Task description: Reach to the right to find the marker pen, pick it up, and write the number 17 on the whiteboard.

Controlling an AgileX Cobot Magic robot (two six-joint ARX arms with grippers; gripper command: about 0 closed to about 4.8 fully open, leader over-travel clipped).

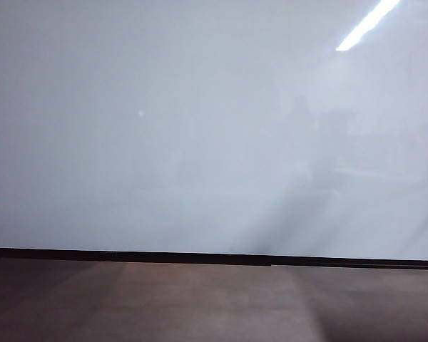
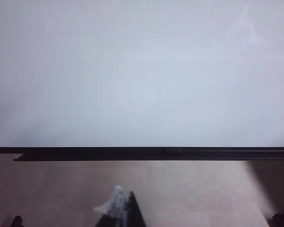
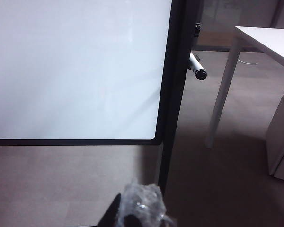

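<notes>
Right hand [image 3: 132, 213] pressed together, empty; left hand [image 2: 123, 210] unclear; marker pen [image 3: 197, 67] beside whiteboard [image 3: 75, 66].

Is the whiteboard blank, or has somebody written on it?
Blank: the whiteboard shows only faint reflections, no pen marks, in all three views.

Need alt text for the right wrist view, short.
A marker pen sticks out from the dark frame at the side edge of the blank whiteboard. The right gripper, shut and wrapped in clear plastic, sits low in the foreground, well short of the pen. A white table stands beyond the board.
</notes>
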